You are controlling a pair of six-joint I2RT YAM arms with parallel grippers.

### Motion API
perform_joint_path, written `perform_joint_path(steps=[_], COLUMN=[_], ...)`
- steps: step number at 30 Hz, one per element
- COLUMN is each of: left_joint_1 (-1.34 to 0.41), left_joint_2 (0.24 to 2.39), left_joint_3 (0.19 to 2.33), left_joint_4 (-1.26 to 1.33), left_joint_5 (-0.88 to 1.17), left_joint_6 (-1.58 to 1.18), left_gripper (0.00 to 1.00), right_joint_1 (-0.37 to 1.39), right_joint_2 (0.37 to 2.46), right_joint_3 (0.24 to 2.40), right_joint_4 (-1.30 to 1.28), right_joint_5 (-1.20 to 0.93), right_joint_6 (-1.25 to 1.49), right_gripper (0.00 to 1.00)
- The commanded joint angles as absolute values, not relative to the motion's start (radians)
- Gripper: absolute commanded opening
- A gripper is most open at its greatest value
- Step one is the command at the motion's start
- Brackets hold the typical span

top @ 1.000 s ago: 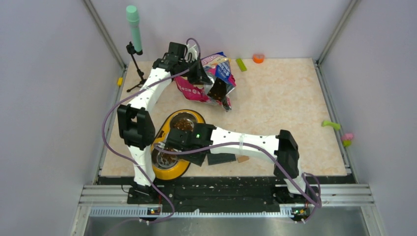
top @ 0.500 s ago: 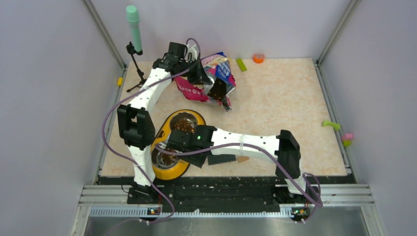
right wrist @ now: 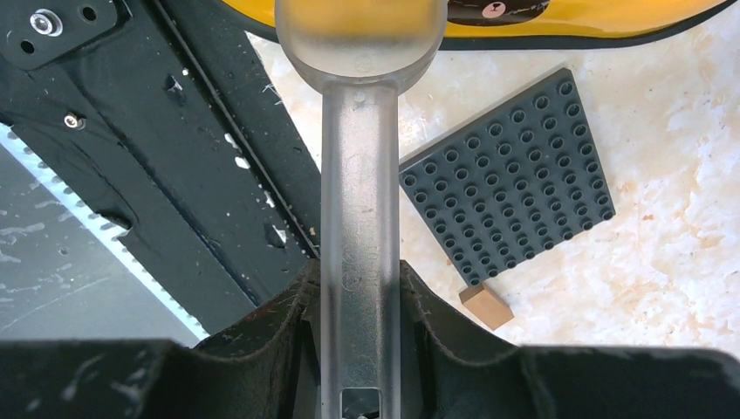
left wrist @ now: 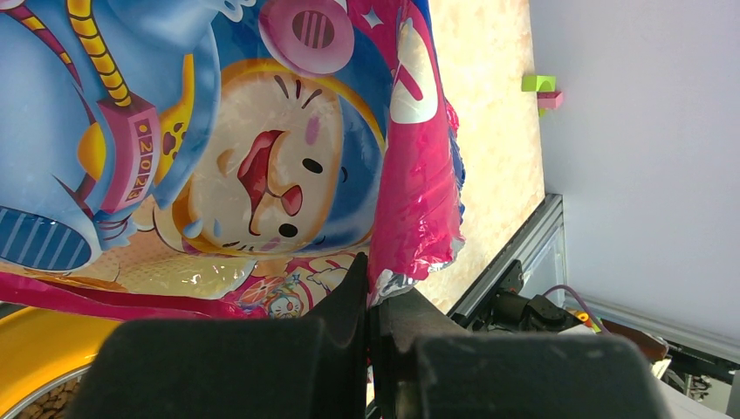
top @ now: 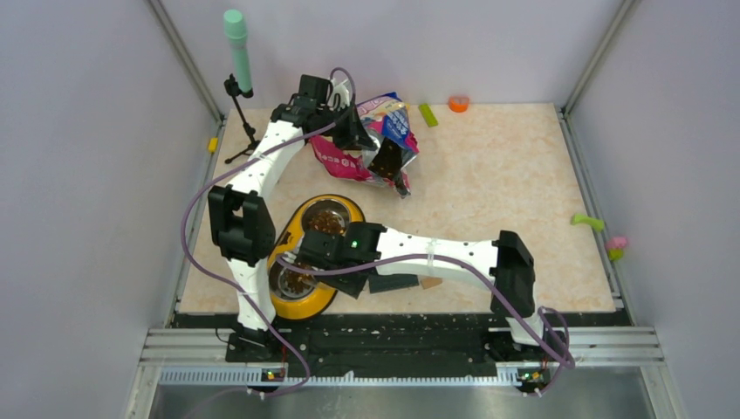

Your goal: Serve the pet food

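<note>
The glossy blue-pink cartoon-cat bag point(top: 384, 140) lies at the back of the table, its open mouth dark with kibble. My left gripper point(top: 356, 133) is shut on the bag's edge; the left wrist view shows the jaws point(left wrist: 373, 292) pinching the pink foil of the bag point(left wrist: 218, 148). The yellow double-bowl feeder point(top: 297, 301) holds brown pet food point(top: 325, 221) in its far bowl and some in the near bowl point(top: 292, 279). My right gripper point(top: 312, 257) is over the feeder, shut on a translucent scoop point(right wrist: 359, 201) whose head reaches the yellow rim point(right wrist: 576, 22).
A grey studded baseplate point(right wrist: 510, 175) and a small tan block point(right wrist: 485, 306) lie right of the feeder, by the black front rail point(right wrist: 201, 148). A stand with a green tip point(top: 237, 44) stands back left. Small toys point(top: 589, 222) lie at the right edge, an orange cap point(top: 458, 103) at the back.
My right arm has shifted very slightly toward the near edge with the scoop. The left arm and the bag have not moved.
</note>
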State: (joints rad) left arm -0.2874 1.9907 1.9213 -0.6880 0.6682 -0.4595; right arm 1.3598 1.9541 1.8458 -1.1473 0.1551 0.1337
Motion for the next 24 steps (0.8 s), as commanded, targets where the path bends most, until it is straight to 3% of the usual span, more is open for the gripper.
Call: perform_joint_path(steps=[1,18,24], left_joint_1=[-0.256,-0.256,-0.256], left_joint_2=[1.936,1.964,1.965], left_joint_3=[1.933,1.966,1.963], left_joint_4=[-0.624,-0.636,-0.628], left_joint_5=[0.616,0.629,0.623], left_joint_6=[-0.451,-0.453,-0.46], left_gripper=[0.0,0.0,0.0], right_joint_1=[1.377,1.382,1.388], right_joint_2=[1.893,1.889,1.91], right_joint_3=[1.891,1.915,1.832], right_joint_4=[-1.115,-1.108,-1.102], right_joint_5=[0.174,0.196,0.166], right_joint_6=[0.141,0.117,0.113], right_gripper=[0.0,0.0,0.0])
